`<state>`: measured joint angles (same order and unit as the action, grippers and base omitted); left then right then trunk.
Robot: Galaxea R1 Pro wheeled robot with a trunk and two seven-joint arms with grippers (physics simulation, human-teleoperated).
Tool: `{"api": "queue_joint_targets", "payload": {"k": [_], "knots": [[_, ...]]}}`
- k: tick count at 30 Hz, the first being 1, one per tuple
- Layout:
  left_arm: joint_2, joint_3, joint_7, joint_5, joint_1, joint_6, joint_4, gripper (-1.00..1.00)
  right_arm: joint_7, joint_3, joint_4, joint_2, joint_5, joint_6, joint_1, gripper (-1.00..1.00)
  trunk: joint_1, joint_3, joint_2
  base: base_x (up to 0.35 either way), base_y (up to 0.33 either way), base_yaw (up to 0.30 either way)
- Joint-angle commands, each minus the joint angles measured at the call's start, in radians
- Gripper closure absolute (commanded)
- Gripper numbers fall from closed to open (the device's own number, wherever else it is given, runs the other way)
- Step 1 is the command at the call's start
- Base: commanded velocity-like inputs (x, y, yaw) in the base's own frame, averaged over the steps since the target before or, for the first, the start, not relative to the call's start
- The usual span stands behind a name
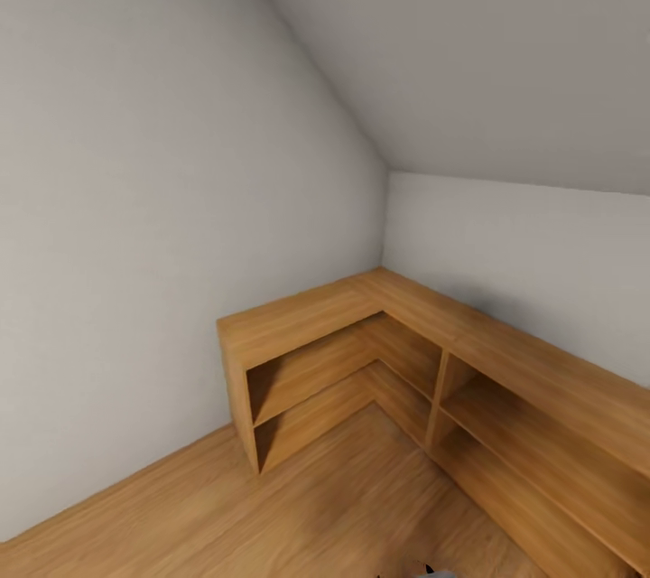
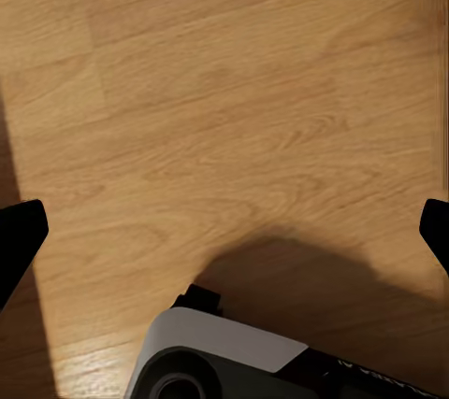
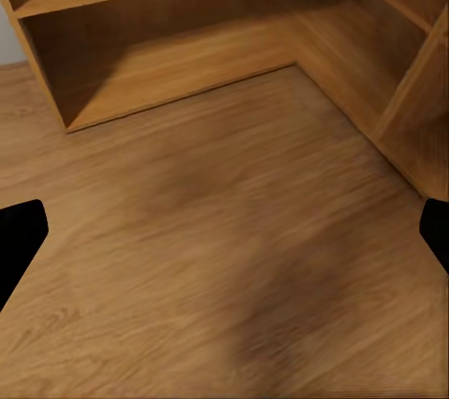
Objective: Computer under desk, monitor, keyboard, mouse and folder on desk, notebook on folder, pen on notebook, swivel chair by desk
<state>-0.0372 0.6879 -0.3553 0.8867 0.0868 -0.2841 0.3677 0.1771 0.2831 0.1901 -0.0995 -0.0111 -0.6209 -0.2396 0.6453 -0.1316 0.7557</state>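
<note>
We face a corner of the bedroom (image 1: 135, 153): low wooden L-shaped shelving (image 1: 379, 325) under the sloped ceiling, bare wood floor (image 1: 343, 506). Desk, chair and folder lie somewhere outside our views, so no bearing can be given and neither arm is nearer. Left gripper (image 2: 224, 231) and right gripper (image 3: 224, 231) both spread wide, empty.

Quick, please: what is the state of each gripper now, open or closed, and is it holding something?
Left gripper: open, fingertips wide apart, holding nothing, above the wood floor.
Right gripper: open, holding nothing, facing the low wooden shelf.
</note>
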Motion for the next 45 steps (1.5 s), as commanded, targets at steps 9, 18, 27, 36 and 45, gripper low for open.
{"api": "queue_joint_targets", "payload": {"k": [9,18,27,36,45], "knots": [[-0.001,0.010,-0.007,0.008,0.001,-0.024,0.002,-1.00,0.009,0.008,-0.001,-0.002,-0.001,-0.001,-0.001,-1.00,0.000,-0.002,0.001,0.157,0.148,-0.264],[0.000,0.011,-0.006,0.008,0.001,-0.026,0.002,-1.00,0.009,0.009,-0.002,-0.002,-0.001,0.000,-0.001,-1.00,0.000,-0.002,0.001,0.278,0.202,-0.266],[0.000,0.012,-0.006,0.009,0.001,-0.026,0.002,-1.00,0.009,0.010,-0.003,-0.002,0.000,-0.001,-0.001,-1.00,0.000,-0.002,0.001,0.316,0.087,-0.287],[-0.001,0.010,-0.007,0.009,0.001,-0.025,0.002,-1.00,0.009,0.010,-0.003,0.000,0.032,-0.002,-0.001,-1.00,0.000,-0.002,0.001,0.174,0.009,-0.298],[-0.001,0.008,-0.007,0.009,0.001,-0.026,0.002,-1.00,0.009,0.009,-0.003,0.000,0.057,-0.001,-0.001,-1.00,0.000,-0.002,0.001,0.073,0.000,-0.300]]}}
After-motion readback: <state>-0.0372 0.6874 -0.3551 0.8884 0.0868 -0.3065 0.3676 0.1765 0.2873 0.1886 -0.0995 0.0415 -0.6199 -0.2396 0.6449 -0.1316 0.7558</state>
